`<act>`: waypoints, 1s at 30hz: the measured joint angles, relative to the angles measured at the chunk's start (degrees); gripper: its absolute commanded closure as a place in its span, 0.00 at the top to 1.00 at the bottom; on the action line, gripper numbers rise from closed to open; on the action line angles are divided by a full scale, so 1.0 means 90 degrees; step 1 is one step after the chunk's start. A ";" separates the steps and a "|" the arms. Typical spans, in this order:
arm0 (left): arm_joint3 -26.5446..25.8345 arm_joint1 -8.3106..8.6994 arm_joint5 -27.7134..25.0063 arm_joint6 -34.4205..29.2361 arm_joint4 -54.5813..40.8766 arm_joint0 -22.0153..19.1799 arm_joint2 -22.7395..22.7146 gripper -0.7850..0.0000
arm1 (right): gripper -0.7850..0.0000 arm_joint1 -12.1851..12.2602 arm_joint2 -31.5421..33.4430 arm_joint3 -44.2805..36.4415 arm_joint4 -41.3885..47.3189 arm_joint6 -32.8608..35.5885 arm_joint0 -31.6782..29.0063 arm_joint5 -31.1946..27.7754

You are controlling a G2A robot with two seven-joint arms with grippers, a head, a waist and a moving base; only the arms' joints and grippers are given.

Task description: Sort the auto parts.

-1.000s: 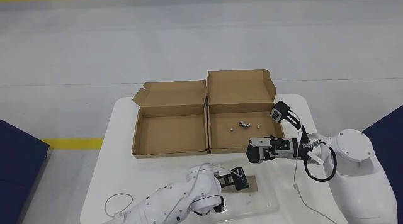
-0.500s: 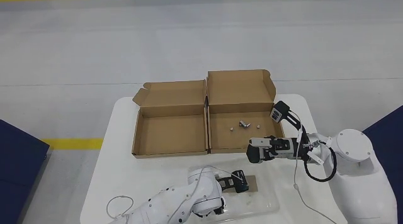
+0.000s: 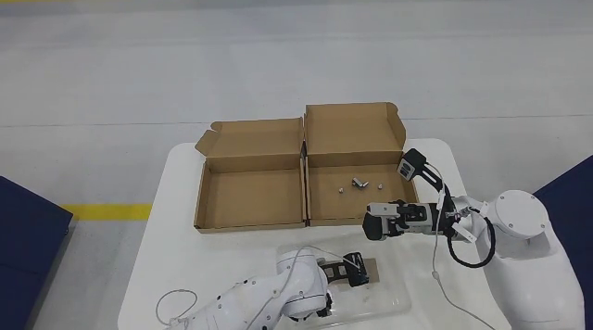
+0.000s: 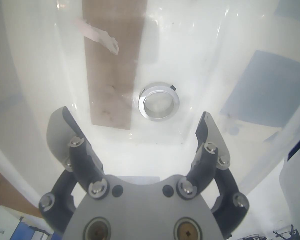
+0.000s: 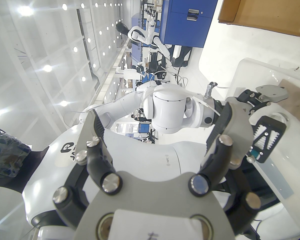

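Observation:
A silver metal ring (image 4: 158, 104) lies on the floor of a clear plastic tray (image 4: 195, 38), beside a strip of brown tape (image 4: 112, 51). My left gripper (image 4: 136, 126) hangs open just above the ring, one finger on either side and neither touching it. From the top it sits over the tray (image 3: 394, 300) at the table's near edge, left gripper (image 3: 355, 268). My right gripper (image 3: 367, 222) is held open and empty in front of the right cardboard box (image 3: 352, 135), which holds three small metal parts (image 3: 359, 183).
The left cardboard box (image 3: 250, 202) stands open with nothing in it. A torn scrap of clear tape (image 4: 100, 37) sticks to the brown strip. A white cable (image 3: 171, 300) lies on the table near the left corner. Blue cabinets flank the table.
My left gripper has edged slightly further over the tray. The right arm and the boxes have not moved.

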 measured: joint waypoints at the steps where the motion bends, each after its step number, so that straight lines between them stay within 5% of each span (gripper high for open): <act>1: -0.0020 0.0002 -0.0008 -0.0019 0.0011 0.0005 -0.0008 0.53 | 1.00 0.0000 0.0000 0.0000 0.0000 0.0000 0.0000 0.0000; 3: -0.0051 0.0003 -0.0030 -0.0062 0.0043 0.0020 -0.0014 0.57 | 1.00 0.0000 0.0000 0.0000 0.0000 0.0000 0.0000 0.0000; 10: 0.0148 -0.0065 -0.0173 -0.0082 -0.0002 -0.0002 0.0056 0.40 | 1.00 0.0000 0.0000 0.0000 0.0000 0.0000 0.0000 0.0000; 30: 0.0458 -0.0254 -0.0264 -0.0102 0.0018 -0.0107 0.0152 0.25 | 1.00 0.0000 0.0000 0.0000 0.0000 0.0000 0.0000 0.0000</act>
